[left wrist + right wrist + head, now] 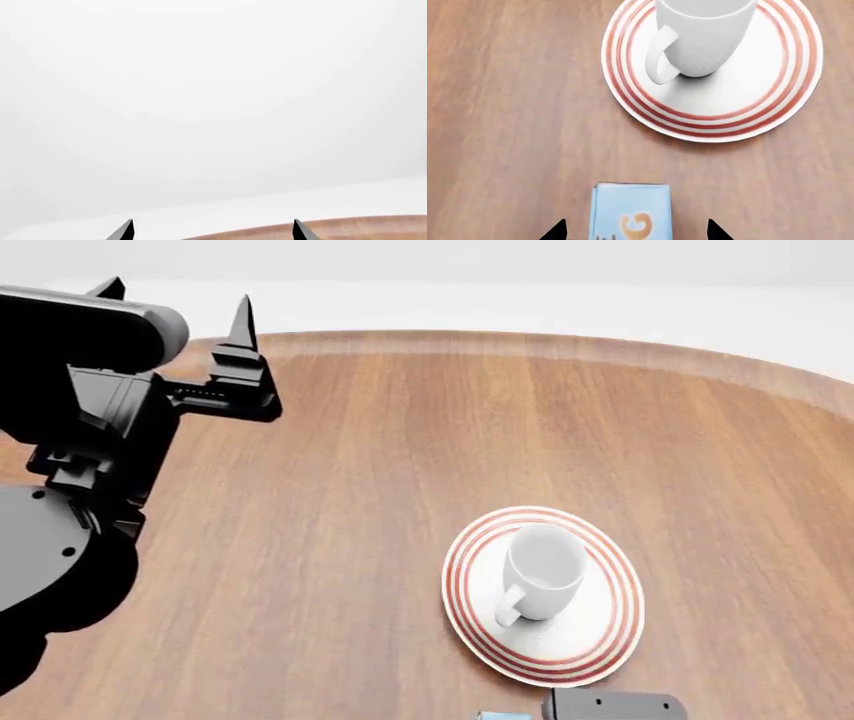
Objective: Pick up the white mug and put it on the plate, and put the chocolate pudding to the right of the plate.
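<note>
Two jaws, right gripper (635, 231): tips spread wide, astride the pudding carton (631, 211), not closed on it.
Left gripper (174, 315): raised over the far table edge, tips apart, empty.
Carton: near side of the plate (774, 107), not yet to its right.
Mug (542, 570): upright on the plate.
Handling: carton likely light, stiff-walled; pinch the narrow sides.
Hidden: carton's lower part cropped; contact with the pads unclear.
Table (400, 460): wood.

Chocolate pudding (631, 212) cut off by frame edge; lettering mostly unseen.
</note>
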`<state>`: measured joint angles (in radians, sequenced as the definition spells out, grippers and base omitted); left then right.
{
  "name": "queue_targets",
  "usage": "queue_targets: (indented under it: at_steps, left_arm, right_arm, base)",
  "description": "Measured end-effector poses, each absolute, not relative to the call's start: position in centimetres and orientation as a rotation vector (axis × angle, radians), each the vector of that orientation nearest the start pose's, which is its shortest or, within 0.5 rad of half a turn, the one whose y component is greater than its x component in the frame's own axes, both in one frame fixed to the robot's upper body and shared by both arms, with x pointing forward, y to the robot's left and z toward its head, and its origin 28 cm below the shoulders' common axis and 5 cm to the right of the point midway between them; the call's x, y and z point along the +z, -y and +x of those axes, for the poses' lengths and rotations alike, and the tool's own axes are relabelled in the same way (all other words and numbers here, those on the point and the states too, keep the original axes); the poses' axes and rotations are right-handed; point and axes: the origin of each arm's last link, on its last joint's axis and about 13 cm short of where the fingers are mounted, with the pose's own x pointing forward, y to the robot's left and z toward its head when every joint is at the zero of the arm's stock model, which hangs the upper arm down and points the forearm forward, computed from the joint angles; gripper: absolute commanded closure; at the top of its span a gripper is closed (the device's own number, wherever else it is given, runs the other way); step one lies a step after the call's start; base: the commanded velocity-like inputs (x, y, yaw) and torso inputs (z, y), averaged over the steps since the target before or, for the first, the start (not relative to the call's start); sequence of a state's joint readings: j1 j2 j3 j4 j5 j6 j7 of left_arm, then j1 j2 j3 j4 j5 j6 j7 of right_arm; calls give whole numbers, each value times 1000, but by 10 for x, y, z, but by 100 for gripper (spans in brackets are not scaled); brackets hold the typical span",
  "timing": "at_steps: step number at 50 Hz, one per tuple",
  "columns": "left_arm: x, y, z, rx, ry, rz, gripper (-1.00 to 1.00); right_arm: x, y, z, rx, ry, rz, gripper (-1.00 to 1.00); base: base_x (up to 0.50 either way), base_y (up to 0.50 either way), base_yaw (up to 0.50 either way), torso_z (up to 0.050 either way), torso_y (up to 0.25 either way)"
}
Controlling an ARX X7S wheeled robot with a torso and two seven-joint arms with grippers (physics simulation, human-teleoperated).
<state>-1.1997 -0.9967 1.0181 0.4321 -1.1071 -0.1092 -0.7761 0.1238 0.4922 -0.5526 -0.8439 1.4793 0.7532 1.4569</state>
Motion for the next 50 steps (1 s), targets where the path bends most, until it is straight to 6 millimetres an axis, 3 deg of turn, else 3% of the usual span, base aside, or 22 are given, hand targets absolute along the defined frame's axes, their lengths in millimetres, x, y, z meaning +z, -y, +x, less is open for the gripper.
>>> queue_targets:
  at_steps: [50]
  left_arm:
    - [264, -247, 261, -83, 387, 100, -100]
  right_arm:
    - [107, 38, 108, 58, -766, 68, -100]
  base:
    - [0, 0, 0, 0, 0]
